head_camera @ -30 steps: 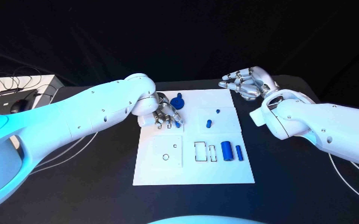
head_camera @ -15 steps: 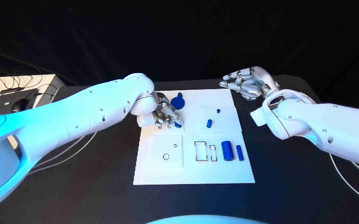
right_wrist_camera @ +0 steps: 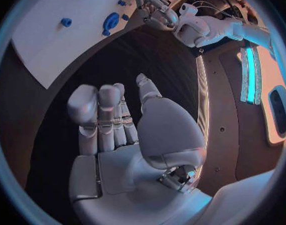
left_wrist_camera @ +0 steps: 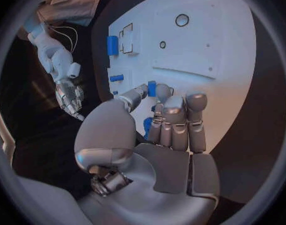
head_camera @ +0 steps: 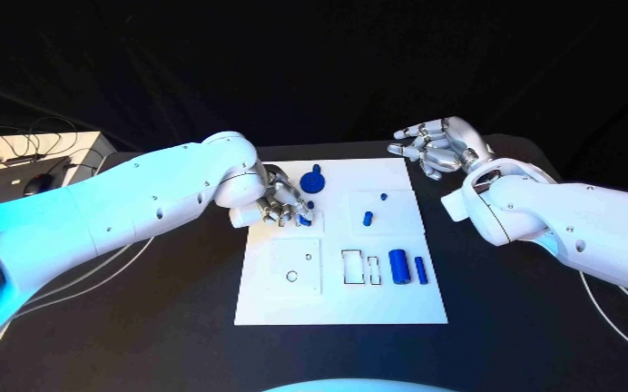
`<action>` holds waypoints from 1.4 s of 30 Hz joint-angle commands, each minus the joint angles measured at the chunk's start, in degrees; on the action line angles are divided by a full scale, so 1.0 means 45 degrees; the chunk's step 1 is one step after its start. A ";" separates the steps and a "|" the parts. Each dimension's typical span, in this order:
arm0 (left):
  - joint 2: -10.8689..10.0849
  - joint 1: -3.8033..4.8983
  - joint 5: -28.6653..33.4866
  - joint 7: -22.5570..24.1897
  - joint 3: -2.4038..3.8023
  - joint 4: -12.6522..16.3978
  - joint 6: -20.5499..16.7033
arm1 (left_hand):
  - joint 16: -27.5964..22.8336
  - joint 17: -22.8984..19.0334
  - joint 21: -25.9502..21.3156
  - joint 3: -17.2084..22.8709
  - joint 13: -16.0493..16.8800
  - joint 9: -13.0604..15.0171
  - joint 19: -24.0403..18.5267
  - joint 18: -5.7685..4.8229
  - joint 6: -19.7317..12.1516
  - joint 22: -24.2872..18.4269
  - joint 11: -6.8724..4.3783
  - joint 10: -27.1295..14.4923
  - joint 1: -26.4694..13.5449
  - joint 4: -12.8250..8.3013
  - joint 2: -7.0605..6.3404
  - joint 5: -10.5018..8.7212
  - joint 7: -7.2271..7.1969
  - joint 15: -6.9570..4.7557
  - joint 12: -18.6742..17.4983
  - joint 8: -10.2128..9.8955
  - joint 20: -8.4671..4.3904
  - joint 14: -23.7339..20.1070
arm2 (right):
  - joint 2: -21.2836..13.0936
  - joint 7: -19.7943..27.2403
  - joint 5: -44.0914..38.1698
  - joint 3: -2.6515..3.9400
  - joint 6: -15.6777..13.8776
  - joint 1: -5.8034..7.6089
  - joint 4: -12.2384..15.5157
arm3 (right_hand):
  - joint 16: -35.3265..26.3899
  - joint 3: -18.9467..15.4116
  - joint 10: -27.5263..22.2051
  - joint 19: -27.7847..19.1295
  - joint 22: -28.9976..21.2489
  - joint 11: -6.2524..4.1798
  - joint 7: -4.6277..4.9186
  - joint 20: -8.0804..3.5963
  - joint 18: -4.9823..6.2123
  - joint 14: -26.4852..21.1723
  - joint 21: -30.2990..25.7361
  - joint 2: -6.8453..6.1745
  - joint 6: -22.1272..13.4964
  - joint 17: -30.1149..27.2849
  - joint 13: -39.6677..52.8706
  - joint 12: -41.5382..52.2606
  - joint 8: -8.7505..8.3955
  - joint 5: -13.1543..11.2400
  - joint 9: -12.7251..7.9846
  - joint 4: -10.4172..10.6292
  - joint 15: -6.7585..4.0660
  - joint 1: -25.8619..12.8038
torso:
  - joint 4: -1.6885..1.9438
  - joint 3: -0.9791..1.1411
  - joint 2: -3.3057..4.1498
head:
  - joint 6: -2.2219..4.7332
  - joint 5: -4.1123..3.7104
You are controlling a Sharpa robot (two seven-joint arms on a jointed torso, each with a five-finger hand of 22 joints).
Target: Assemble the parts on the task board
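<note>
The small blue cylindrical peg pinched at the fingertips of the silver left hand could slip or tilt, I judge, since the grip is only at the tips, and it might miss its seat. That hand hangs fingers-down over the flat white task board, at about ten o'clock on it. The silver right hand waits at two o'clock, just off the board, fingers loosely apart and holding nothing.

The black tabletop carries the flat white rectangular task board at its centre.
</note>
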 commanded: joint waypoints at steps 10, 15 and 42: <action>-0.1367 -0.0104 -0.0023 0.0144 0.0016 0.1624 -0.1538 | 0.0019 0.0010 0.0034 0.1923 -0.0039 0.0044 0.0129 -0.0049 0.0337 0.0051 -0.0206 0.0394 -0.0220 -0.1822 -0.0164 0.0394 -0.0193 -0.0072 -0.0187 0.0073 -0.0045 0.0067 | 0.0146 0.2566 0.3300 -0.0091 0.0453 -0.0004 -0.0568 | -0.5273 0.0142 -0.1133 -0.2378 -0.5724 0.0915 0.0542 0.0930 0.0003 -0.2574 -1.0044 0.0392 -0.1032 -0.2052 -0.6756 -0.4732 0.0170 -0.0189 -0.0490 -0.0439 0.1028 0.1113 | 0.0152 -0.0084 -0.0209 | -0.0081 -0.0061; -0.1598 -0.0201 -0.0443 0.0126 0.0014 0.1980 -0.2015 | 0.0021 0.0012 0.0043 0.2068 -0.0043 0.0062 0.0163 -0.0084 0.0405 0.0105 -0.0226 0.0457 -0.0277 -0.1854 -0.0245 0.0508 -0.0213 -0.0087 -0.0236 0.0082 -0.0091 0.0074 | 0.0199 0.2753 0.4171 -0.0106 0.0431 -0.0005 -0.0798 | -0.8587 0.0123 0.0012 -0.3885 -0.8291 0.1076 0.0587 0.1450 -0.0231 -0.2776 -1.0067 0.0426 -0.0698 -0.4461 -1.0549 -0.6386 0.0251 -0.0046 -0.0579 -0.0519 0.1461 0.1024 | 0.0156 -0.0093 -0.0216 | -0.0081 0.0005; -0.0897 -0.0887 -0.2553 0.0515 -0.0060 0.1745 -0.3720 | 0.0030 -0.0058 0.0058 0.2329 -0.0021 0.0109 0.0296 -0.0193 0.0609 0.0301 -0.0284 0.0673 -0.0340 -0.1875 -0.0444 0.0799 -0.0268 -0.0135 -0.0428 0.0030 -0.0234 0.0093 | 0.0695 0.3282 0.5997 -0.0113 0.1213 -0.0004 -0.1529 | -1.1089 0.0399 -0.2927 -0.8701 -1.5849 0.2073 0.1242 0.3145 -0.0787 -0.5914 -1.0137 0.0396 -0.4230 -0.9489 -1.0641 -0.8919 -0.0397 0.0219 -0.0793 -0.0903 0.2864 0.0889 | 0.0147 -0.0068 -0.0160 | -0.0136 0.0026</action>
